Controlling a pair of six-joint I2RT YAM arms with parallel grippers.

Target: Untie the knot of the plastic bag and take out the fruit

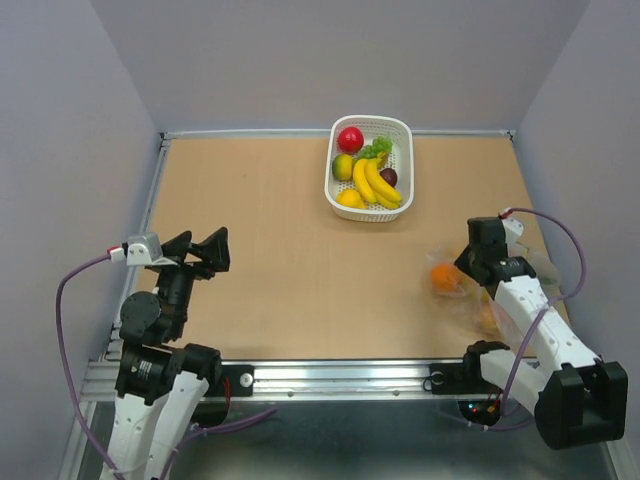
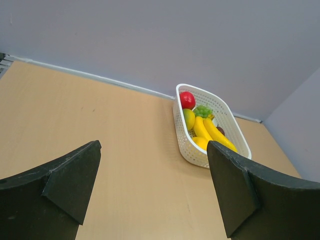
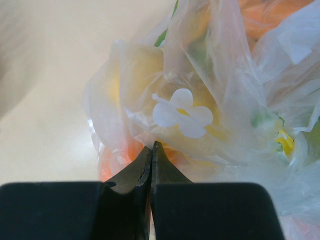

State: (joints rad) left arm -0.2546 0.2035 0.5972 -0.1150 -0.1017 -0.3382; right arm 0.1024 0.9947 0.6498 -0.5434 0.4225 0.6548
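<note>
so the plastic bag point(image 1: 462, 298) sits on the right side of the table point(image 1: 300, 280), near the front edge and well away from the white basket point(image 1: 405, 126) up at the back. the right gripper point(image 1: 468, 268) is down right at the bag, arm reaching over it from the near side. in the wrist view the right gripper point(image 3: 151, 146) has its two fingers pressed flat together with no gap. the tips meet right at the lower edge of the crinkled film of the bag point(image 3: 210, 90). honestly can't tell if any plastic is actually caught between them or if they're just touching it. the bag fills most of that view just beyond the tips, all bunched folds, with a white flower-shaped mark point(image 3: 182, 113) a bit above and right of the fingertips.

the fruit is all inside the bag. from above, an orange point(image 1: 444, 278) shows through the plastic just left of the gripper. up close there are only orange and yellow blurs behind the film, too smeared to name.

the left gripper point(image 1: 205, 250) is way over on the left side, off the table surface and holding nothing, fingers spread wide. its own camera shows the left gripper point(image 2: 152, 150) with a big gap between the dark fingers, and the basket point(image 2: 186, 145) is far off through that gap. bananas point(image 1: 378, 182) and a red apple point(image 1: 350, 138) are sitting in the basket.
</note>
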